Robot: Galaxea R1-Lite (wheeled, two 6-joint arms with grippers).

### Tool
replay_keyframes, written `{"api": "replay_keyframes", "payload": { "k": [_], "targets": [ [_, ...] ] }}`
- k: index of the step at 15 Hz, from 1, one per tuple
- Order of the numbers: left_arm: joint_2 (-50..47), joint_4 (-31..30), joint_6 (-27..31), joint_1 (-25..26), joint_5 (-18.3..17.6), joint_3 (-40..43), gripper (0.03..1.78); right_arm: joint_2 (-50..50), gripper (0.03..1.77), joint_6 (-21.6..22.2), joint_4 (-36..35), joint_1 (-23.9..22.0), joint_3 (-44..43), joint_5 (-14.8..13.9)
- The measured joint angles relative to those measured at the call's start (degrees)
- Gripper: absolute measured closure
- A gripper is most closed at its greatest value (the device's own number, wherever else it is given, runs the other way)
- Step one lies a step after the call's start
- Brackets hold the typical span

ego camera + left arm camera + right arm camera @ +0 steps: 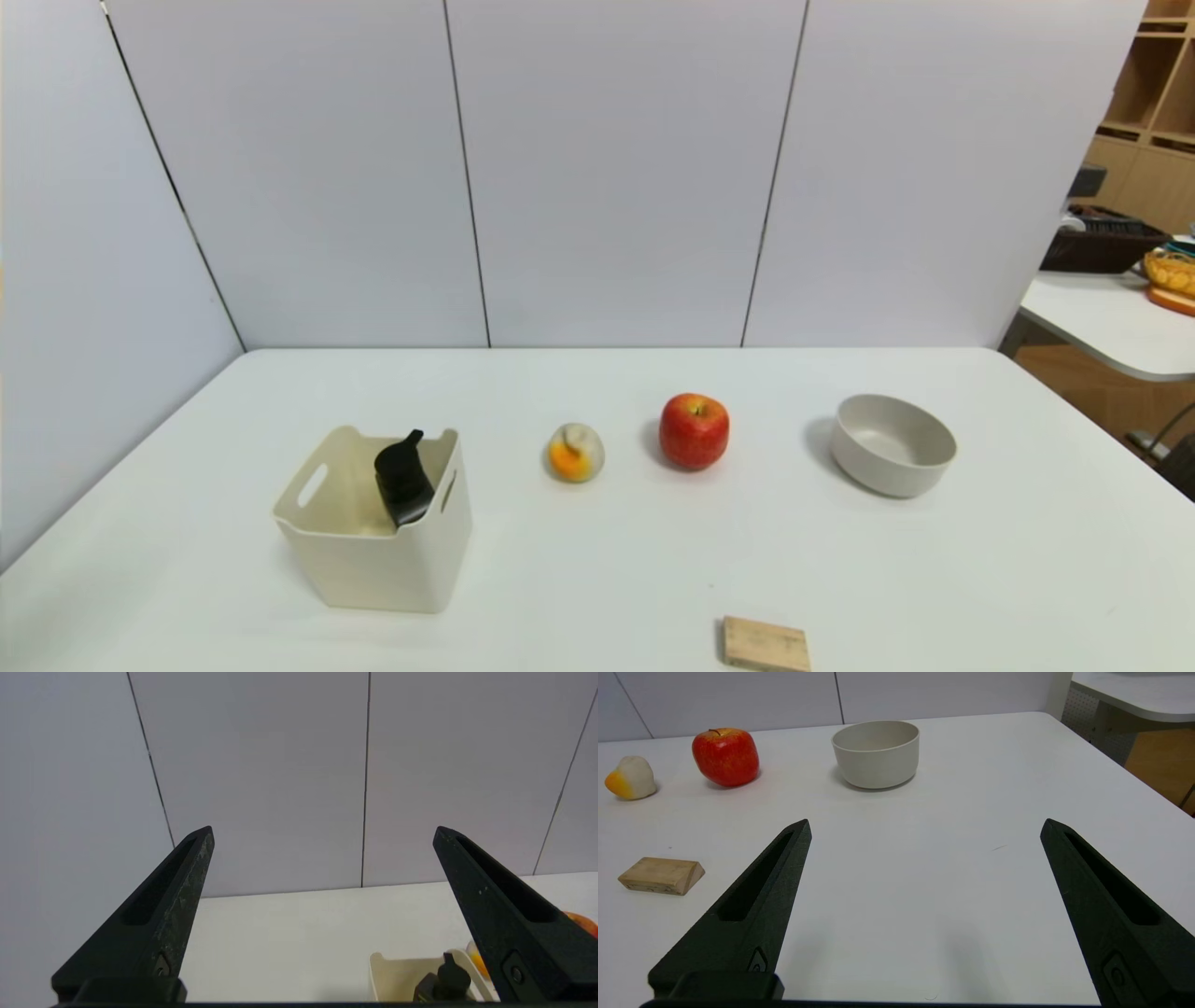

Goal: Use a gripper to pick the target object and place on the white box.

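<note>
Left gripper (322, 833) is hovering above the table (597, 560), fingers wide open, holding nothing, aimed over the box (373, 523). Bottle (403, 481) is leaning tilted inside the box; no label text is showing. Right gripper (924, 828) is hanging low over the table, fingers spread, empty, pointing toward the bowl (876, 753).

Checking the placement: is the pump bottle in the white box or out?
In: the pump bottle leans tilted inside the white box.
</note>
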Motion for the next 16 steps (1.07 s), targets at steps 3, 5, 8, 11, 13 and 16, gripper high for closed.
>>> {"api": "replay_keyframes", "payload": {
  "k": [3, 5, 8, 11, 13, 16],
  "targets": [
    [-11.6, 9.9, -0.1, 3.0, -1.7, 2.8, 0.12, 0.0, 0.1, 0.0, 0.0, 0.0, 0.0, 0.0],
    [-19.0, 14.9, -0.1, 3.7, -2.5, 4.9, 0.12, 0.0, 0.1, 0.0, 0.0, 0.0, 0.0, 0.0],
    [-27.7, 19.3, 0.0, 3.5, -3.4, 8.3, 0.12, 0.0, 0.1, 0.0, 0.0, 0.0, 0.1, 0.0],
    [-34.7, 19.2, 2.2, 3.0, -3.7, 14.7, 0.12, 0.0, 0.1, 0.0, 0.0, 0.0, 0.0, 0.0],
    [-37.1, 16.3, 4.2, 2.8, -4.0, 21.3, 0.12, 0.0, 0.1, 0.0, 0.0, 0.0, 0.0, 0.0],
    [-38.5, 7.6, 5.1, 2.7, -4.3, 32.6, 0.12, 0.0, 0.1, 0.0, 0.0, 0.0, 0.0, 0.0]
  ]
}}
